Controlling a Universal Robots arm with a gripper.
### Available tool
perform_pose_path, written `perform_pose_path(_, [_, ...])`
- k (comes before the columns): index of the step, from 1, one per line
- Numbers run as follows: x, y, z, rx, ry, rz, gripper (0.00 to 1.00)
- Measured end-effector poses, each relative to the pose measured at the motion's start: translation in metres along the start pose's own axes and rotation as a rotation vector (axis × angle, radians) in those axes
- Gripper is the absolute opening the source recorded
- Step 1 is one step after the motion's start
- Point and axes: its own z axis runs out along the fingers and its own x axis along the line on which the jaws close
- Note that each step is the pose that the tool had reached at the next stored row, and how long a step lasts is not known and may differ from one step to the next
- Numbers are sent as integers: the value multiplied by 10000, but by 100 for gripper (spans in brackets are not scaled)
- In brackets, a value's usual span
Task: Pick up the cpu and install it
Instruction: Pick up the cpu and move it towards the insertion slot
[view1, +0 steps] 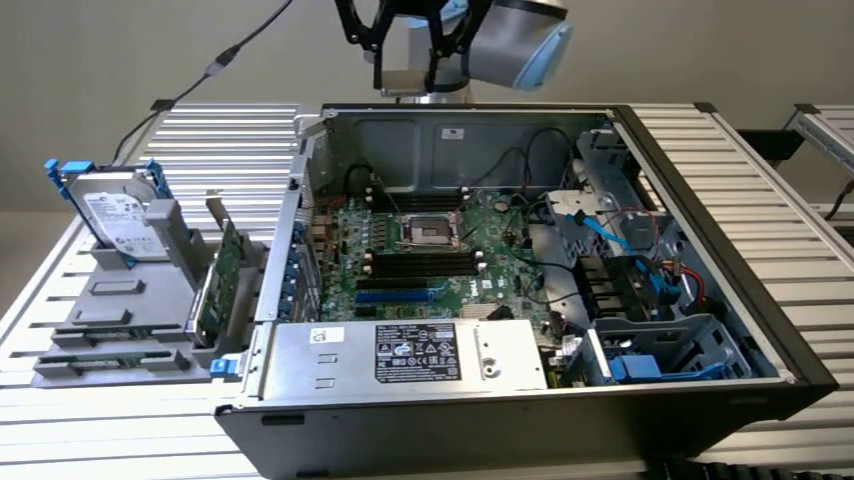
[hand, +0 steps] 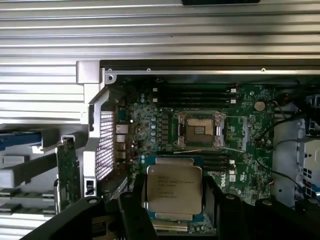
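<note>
The jaws are closed on the cpu (hand: 174, 189), which is gripped at two opposite edges by the black fingers (hand: 134, 216). The cpu is held flat, with its silver lettered top turned towards the wrist camera. It is seen above the green board (hand: 150, 125), just beside the open socket (hand: 199, 129) and partly covering the black memory slots (hand: 227, 162). The socket's contacts are exposed.

In the exterior view the arm (view1: 514, 35) is seen at the top centre of the frame, above the far wall of the open computer case (view1: 801, 385). The socket (view1: 430, 231) lies near the middle of the case. At the exterior view's left a hard drive (view1: 118, 215) is stood upright in a grey holder (view1: 127, 300) on the ribbed metal surface (view1: 214, 140).
</note>
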Motion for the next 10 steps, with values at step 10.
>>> perform_pose_path(10, [-296, 239, 124, 7, 38, 3, 55])
